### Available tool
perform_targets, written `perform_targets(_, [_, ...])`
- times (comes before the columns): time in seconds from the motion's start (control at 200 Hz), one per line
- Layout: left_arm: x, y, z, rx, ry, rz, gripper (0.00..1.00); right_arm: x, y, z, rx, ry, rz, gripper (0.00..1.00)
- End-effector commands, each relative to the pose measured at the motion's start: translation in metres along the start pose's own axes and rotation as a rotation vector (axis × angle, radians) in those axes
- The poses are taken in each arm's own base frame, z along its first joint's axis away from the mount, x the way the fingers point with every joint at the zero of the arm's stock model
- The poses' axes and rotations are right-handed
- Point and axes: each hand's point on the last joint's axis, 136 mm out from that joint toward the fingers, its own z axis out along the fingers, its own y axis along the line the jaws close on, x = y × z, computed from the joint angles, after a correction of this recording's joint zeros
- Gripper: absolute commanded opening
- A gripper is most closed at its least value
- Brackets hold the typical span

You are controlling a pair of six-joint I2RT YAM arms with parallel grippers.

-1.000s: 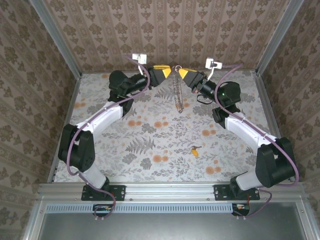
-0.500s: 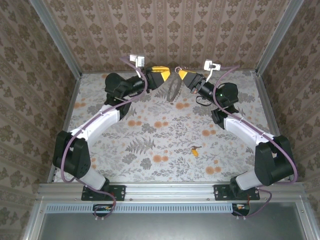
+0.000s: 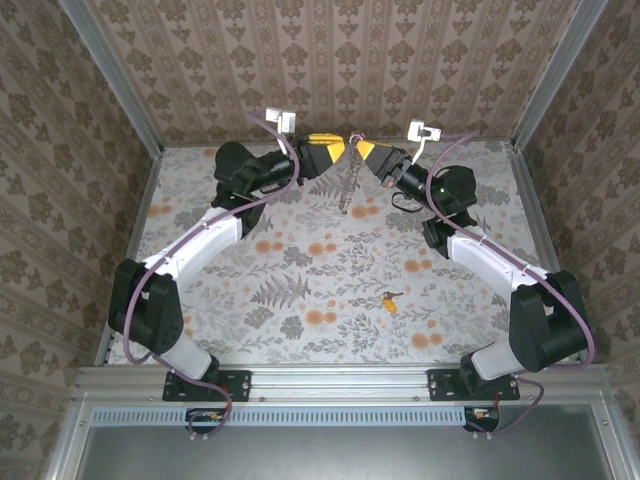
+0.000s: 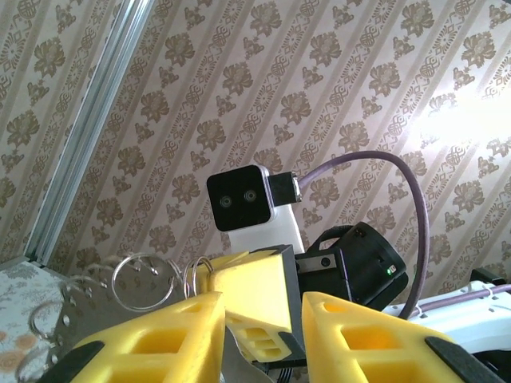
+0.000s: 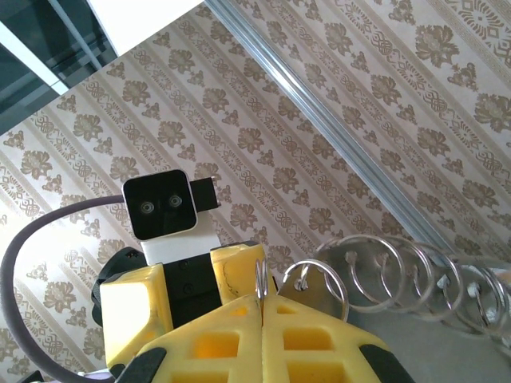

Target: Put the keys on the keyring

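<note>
The keyring (image 3: 349, 186), likely light, stiff, slippery wire, hangs over the tabletop (image 3: 300, 270), pinched at its top by the right tool (image 5: 262, 302); left tool (image 4: 262, 303) part-open beside it; key (image 3: 390, 299) lies well apart; grip its head.

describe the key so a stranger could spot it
On the floral table, look at the near half, right of centre. The key lies there. Unlike the printed orange blossoms around it, it has a yellow-orange head on a short dark shank.
</note>
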Motion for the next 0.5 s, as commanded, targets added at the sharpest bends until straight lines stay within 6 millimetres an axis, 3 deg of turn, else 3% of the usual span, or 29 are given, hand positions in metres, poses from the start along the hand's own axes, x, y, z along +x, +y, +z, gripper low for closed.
perform_targets(0.0, [-0.0043,-0.005,0.0075,0.033,0.003,0.043,0.3,-0.0063,0.0183,0.0022,-0.067,-0.021,-0.026,0.0])
perform_targets(0.495, [-0.0013,0.0003,0.0145,0.037,0.01,0.034,0.29,-0.0026,0.0204,0.0035,-0.078,-0.006,-0.021,0.0])
